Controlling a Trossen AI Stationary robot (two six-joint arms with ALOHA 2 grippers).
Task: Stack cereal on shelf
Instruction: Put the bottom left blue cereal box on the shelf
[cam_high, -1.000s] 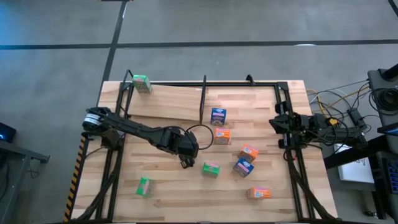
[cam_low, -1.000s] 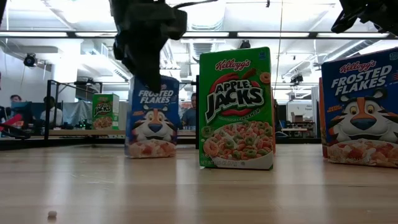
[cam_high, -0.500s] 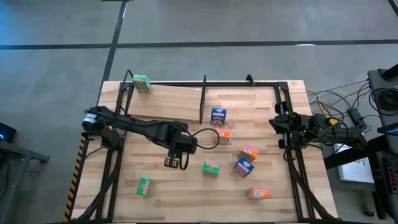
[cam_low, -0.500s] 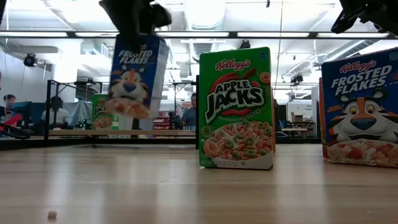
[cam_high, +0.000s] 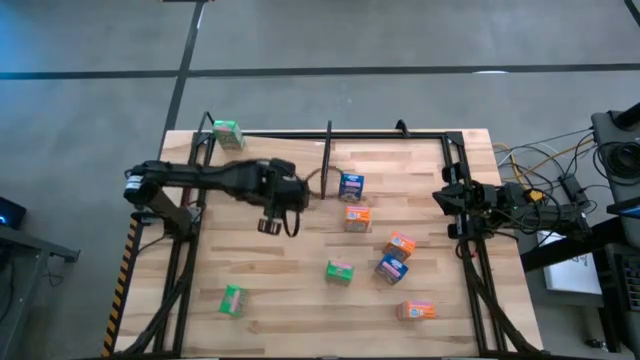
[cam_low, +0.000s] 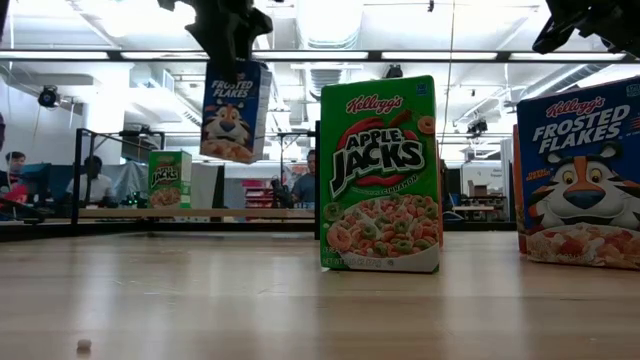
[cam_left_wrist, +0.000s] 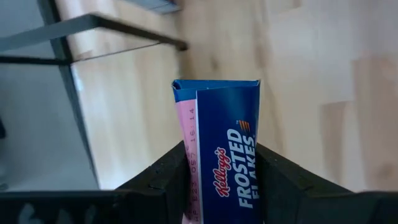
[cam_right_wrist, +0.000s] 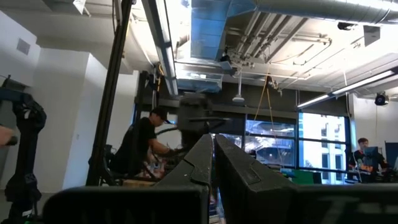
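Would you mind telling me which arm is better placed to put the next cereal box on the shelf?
The left: its end effector already holds a blue Frosted Flakes box lifted near the shelf. The right end effector waits, shut, at the table's right edge.

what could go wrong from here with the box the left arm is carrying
The left gripper holds a blue Frosted Flakes box clear of the table, pinched only near one end between its fingers; most of the box sticks out past them, so it might twist or slip. The shelf has a black divider rod and a green box at its far left corner; a careless approach could clip either. The right gripper waits at the table's right edge.
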